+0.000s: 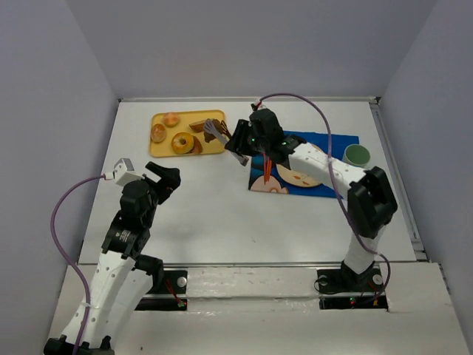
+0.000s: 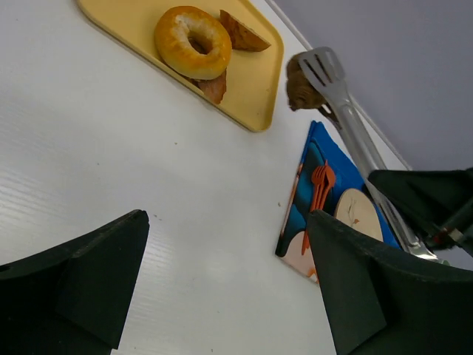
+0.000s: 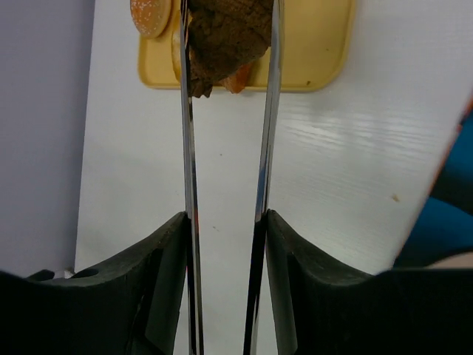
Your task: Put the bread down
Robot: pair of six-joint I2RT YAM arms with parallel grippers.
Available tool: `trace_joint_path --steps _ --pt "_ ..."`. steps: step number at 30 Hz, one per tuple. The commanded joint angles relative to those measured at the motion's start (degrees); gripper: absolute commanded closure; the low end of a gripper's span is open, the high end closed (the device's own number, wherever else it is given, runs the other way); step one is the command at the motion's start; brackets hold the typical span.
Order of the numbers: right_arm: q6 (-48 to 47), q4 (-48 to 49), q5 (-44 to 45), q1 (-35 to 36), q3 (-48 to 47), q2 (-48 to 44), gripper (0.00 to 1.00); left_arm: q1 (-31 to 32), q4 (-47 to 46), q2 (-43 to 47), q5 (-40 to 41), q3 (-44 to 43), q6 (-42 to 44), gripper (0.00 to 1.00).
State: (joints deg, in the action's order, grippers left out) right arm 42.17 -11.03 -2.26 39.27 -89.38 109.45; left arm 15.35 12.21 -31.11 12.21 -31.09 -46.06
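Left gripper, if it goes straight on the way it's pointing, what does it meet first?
The left gripper would likely meet the yellow tray or the food on it first; depth is unclear.

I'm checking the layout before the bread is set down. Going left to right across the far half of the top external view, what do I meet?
From the left: ring doughnut → bread, held in the tongs → right gripper → orange fork → green cup.

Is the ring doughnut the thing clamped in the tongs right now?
No, the tongs clamp the dark bread chunk, while the ring doughnut lies on the yellow tray.
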Motion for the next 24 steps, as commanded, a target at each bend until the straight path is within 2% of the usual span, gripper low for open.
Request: trace_joint_path --steps 1,4,5,11,15,18,21,24 --pt "-4.73 3.38 10.67 -1.91 12.07 -16.32 0.68 0.2 -2.01 0.0 -0.34 -0.02 0.8 0.01" --pt "-4.56 0.84 16.65 -4.1 23.61 -24.43 0.68 0.2 -2.01 0.0 -0.52 -0.11 0.89 0.01" --pt "-4.38 -1.95 18.24 -5.15 26.08 -29.5 0.68 0.2 -2.1 -0.09 -0.6 -0.02 0.8 0.01" --pt "-2.28 -16.72 28.53 -6.21 37.96 -44.29 0.68 0.2 -2.36 -0.79 -1.31 0.15 0.8 0.01" --pt "-1.22 -20.35 31.26 -6.74 41.22 -47.31 0.67 0.2 -2.54 -0.97 -1.57 0.24 0.89 0.01" --pt "-0.69 -20.88 31.62 -7.36 41.92 -46.61 0.62 0.2 -2.63 -0.7 -1.84 0.24 0.89 0.01" --pt "-0.51 -21.23 31.44 -7.36 41.14 -44.33 0.48 0.2 -2.54 -0.35 -1.84 0.24 0.98 0.01" --pt "-0.77 -21.75 32.14 -7.36 39.73 -43.71 0.4 0.2 -2.36 -0.09 -1.84 0.24 0.98 0.01"
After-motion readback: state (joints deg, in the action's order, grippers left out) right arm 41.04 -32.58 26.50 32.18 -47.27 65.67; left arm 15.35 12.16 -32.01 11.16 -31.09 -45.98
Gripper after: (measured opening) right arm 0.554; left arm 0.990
